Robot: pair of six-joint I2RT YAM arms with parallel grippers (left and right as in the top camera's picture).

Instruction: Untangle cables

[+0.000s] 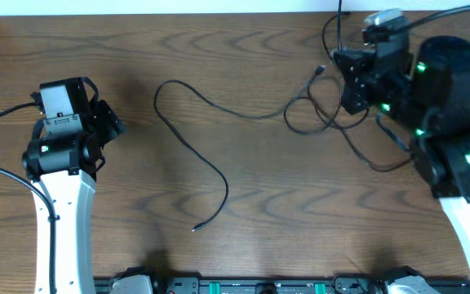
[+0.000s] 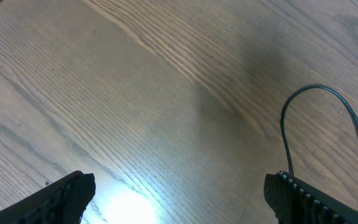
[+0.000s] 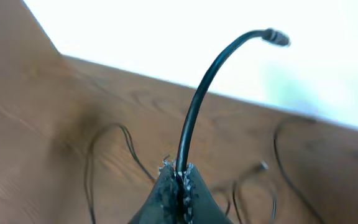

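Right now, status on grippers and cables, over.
Left gripper open, empty. Right gripper shut on black cable near its plug end. Tangle by right arm; one strand trails left across table.

A robotics lab or test bench is suggested. A wood-grain counter (image 1: 137, 204) is seen with two white-and-black robot arms, the left arm (image 1: 64, 196) and the right arm (image 1: 463, 212), reaching in from its near edge, where a black rail (image 1: 259, 287) with green fittings is fixed. Small green lights (image 1: 421, 67) are lit on the right arm. Thin cables (image 1: 210, 167) are spread loose from the middle toward the far right corner. Beyond the far edge a plain white surface (image 1: 137, 6) is seen.
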